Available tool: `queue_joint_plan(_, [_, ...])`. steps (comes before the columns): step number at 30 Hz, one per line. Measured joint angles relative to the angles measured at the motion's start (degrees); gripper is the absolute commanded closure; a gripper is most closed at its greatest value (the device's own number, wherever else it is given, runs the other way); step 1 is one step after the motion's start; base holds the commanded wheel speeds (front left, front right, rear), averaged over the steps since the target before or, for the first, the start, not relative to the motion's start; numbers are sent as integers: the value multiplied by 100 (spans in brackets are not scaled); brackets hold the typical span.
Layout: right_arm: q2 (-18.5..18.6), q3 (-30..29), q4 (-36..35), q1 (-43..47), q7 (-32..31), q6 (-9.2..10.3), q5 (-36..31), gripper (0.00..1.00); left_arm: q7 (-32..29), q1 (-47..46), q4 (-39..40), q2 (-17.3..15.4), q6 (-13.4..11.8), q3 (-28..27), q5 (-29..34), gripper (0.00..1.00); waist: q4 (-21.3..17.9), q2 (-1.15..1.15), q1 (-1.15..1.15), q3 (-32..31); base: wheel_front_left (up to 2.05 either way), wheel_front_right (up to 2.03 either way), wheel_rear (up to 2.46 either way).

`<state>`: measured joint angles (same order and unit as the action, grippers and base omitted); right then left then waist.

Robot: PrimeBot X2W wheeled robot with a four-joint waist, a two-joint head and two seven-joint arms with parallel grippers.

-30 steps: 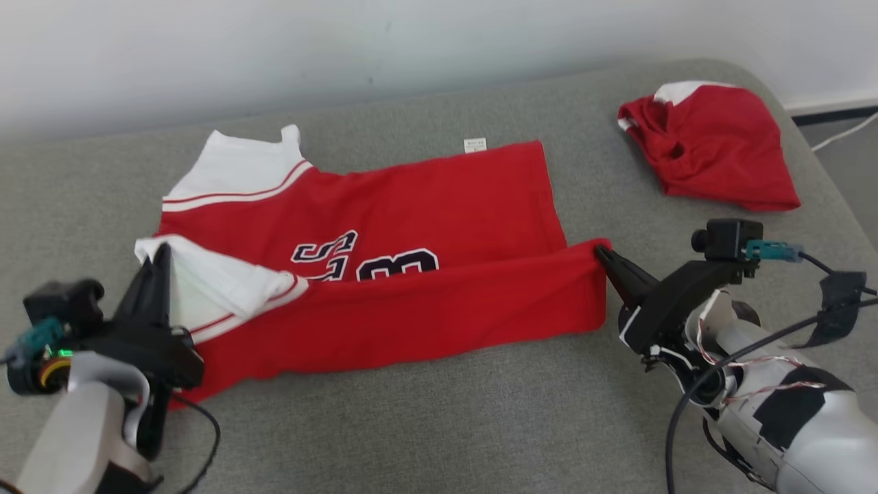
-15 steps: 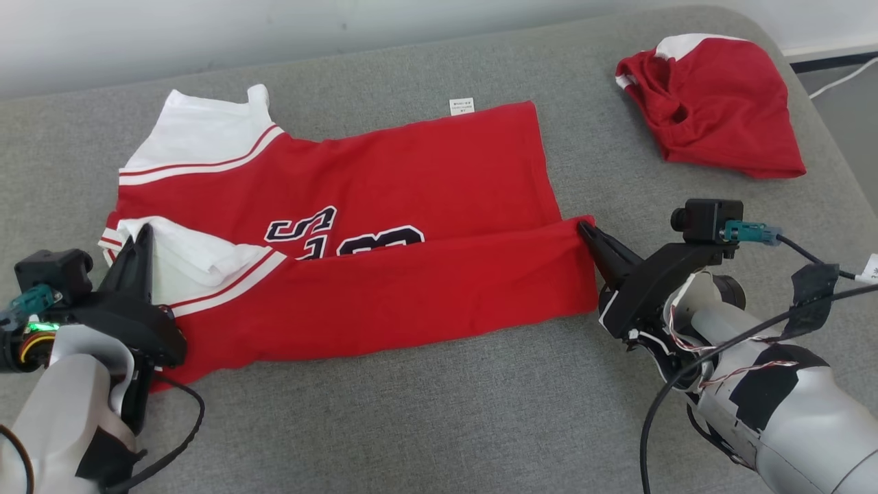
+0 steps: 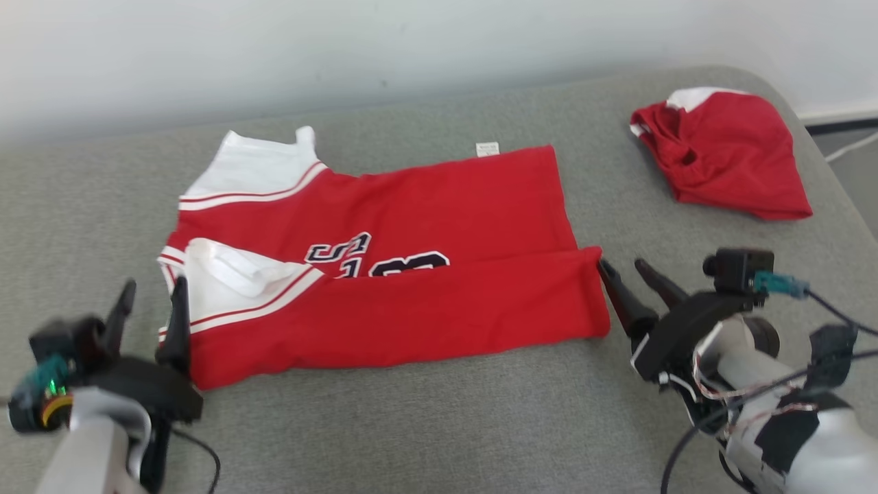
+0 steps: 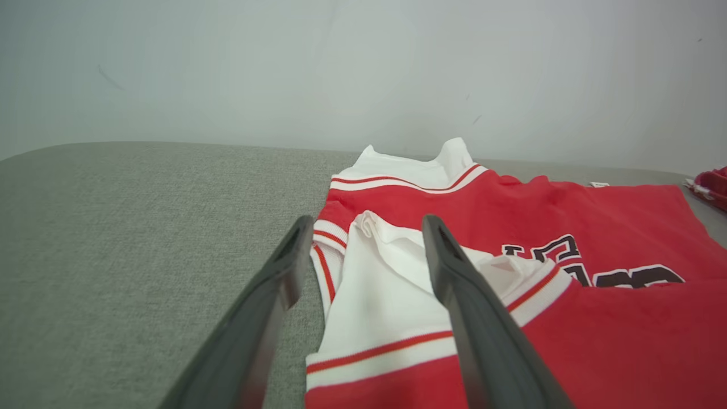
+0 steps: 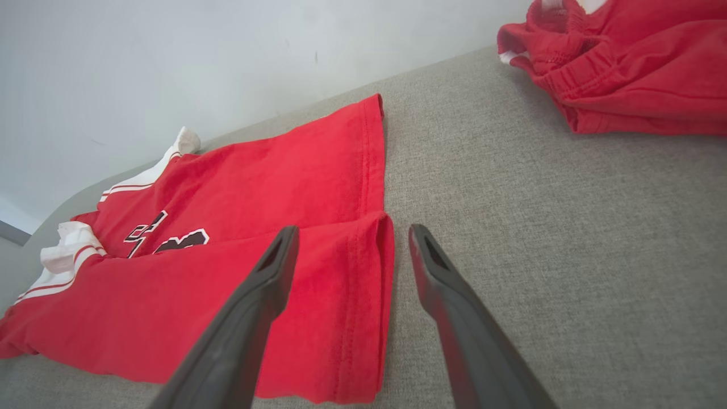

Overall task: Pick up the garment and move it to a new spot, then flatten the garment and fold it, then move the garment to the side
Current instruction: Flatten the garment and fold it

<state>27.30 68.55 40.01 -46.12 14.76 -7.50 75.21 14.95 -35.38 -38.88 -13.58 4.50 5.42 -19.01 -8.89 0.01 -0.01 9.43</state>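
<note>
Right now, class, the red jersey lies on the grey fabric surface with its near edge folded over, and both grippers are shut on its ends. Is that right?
Not quite. The left gripper and right gripper are both open, jaws apart and gripping nothing, as the head view shows. The rest stands: the red jersey lies on the grey fabric surface with its near edge folded over.

Nearer than the jersey (image 3: 446, 206) the surface (image 3: 425, 425) is a broad free strip. Left of the jersey is free room too, around the left tool (image 3: 155, 283). Right of the jersey, past the right tool (image 3: 621, 263), a lane runs to the wall (image 3: 343, 55), bounded by a red bundle (image 3: 734, 158). Behind the jersey the wall stands close.
</note>
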Motion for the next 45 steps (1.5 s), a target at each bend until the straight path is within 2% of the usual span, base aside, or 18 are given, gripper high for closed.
queue_joint_plan(7, [85, -433, -199, 475, 22, 0, -383, 0, 2, 836, 576, 163, -16, -234, -43, 0, 176, 0, 0, -202, 0, 0, 0])
queue_joint_plan(17, [76, -909, -216, 1034, 23, 0, -825, 0, 5, 1425, 705, 466, -35, -352, -44, 0, 193, -1, 0, -201, 0, 0, 0])
queue_joint_plan(28, [-49, -945, -10, 1087, 23, 0, -1028, 0, 5, 1397, 589, 535, -113, -593, 189, 0, 181, -1, 0, -76, 0, 0, 0])
queue_joint_plan(35, [-165, -854, 49, 1087, -44, 0, -1022, 0, 7, 1373, 405, 605, -46, -659, 252, 0, 181, -1, 1, -12, 0, 0, 0])
queue_joint_plan(36, [-174, -836, 73, 1088, -66, 0, -1020, 0, 7, 1373, 377, 643, -14, -662, 254, 11, 182, -1, 1, -11, 0, 0, 0])
queue_joint_plan(37, [-189, -828, 90, 1087, -71, 0, -1014, 0, 7, 1373, 349, 662, -3, -666, 258, 50, 183, -1, 1, -6, 0, 0, 0])
queue_joint_plan(38, [-208, -818, 113, 1087, -97, 0, -991, 15, 7, 1369, 323, 662, 7, -676, 260, 59, 184, -1, 1, -2, 0, 0, 0])
queue_joint_plan(39, [-231, -809, 142, 1087, -114, 0, -959, 35, 7, 1358, 299, 658, 33, -691, 264, 75, 185, -1, 1, 2, 0, 0, 0])
queue_joint_plan(40, [-254, -800, 172, 1085, -119, 0, -947, 60, 7, 1340, 272, 660, 45, -699, 274, 98, 187, -1, 1, 6, 0, 0, 0])
queue_joint_plan(41, [-282, -790, 207, 1078, -120, 0, -928, 71, 7, 1321, 260, 668, 45, -704, 288, 100, 191, -1, 1, 10, 0, 0, 0])
queue_joint_plan(43, [-391, -753, 315, 1029, -118, 0, -924, 100, 7, 1308, 237, 722, 53, -714, 326, 100, 206, -1, 1, 7, 0, 0, 0])
queue_joint_plan(45, [-439, -738, 338, 1022, -112, 0, -907, 100, 8, 1308, 216, 742, 80, -726, 346, 100, 221, -1, 1, -3, 0, 0, 0])
